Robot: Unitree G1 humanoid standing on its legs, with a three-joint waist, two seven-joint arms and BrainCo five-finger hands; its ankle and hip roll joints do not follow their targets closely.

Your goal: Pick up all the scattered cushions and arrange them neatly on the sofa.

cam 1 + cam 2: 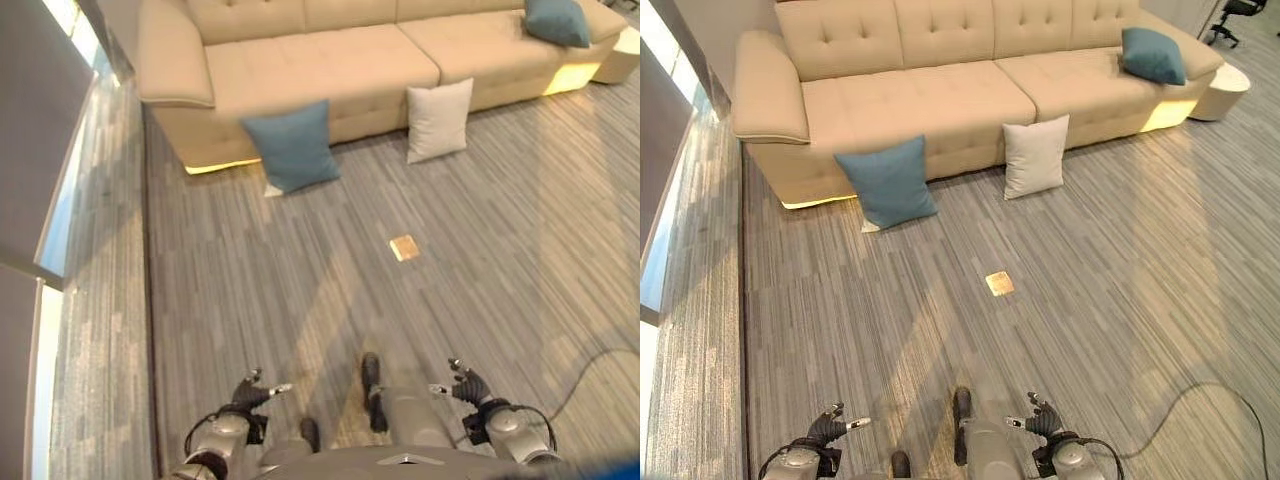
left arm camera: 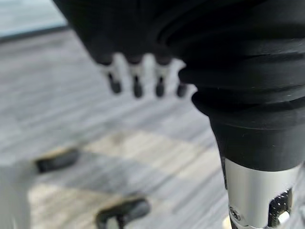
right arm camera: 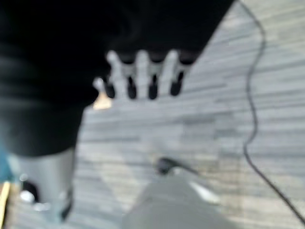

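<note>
A teal cushion (image 1: pixel 888 183) leans against the front of the beige sofa (image 1: pixel 910 90), standing on the floor near its left end. A pale grey cushion (image 1: pixel 1034 157) leans against the sofa front further right. A second teal cushion (image 1: pixel 1153 54) lies on the sofa seat at the far right end. My left hand (image 1: pixel 828 428) and right hand (image 1: pixel 1043 420) hang low at the near edge of the eye views, far from the cushions, fingers relaxed and holding nothing. The left hand's fingers (image 2: pixel 137 82) and the right hand's fingers (image 3: pixel 143 78) hang at a slant over bare floor.
Grey striped flooring (image 1: pixel 1090 300) stretches between me and the sofa. A small brass floor plate (image 1: pixel 999 283) sits in the middle. A round pale side table (image 1: pixel 1223 88) stands at the sofa's right end. A window wall (image 1: pixel 45 200) runs along the left.
</note>
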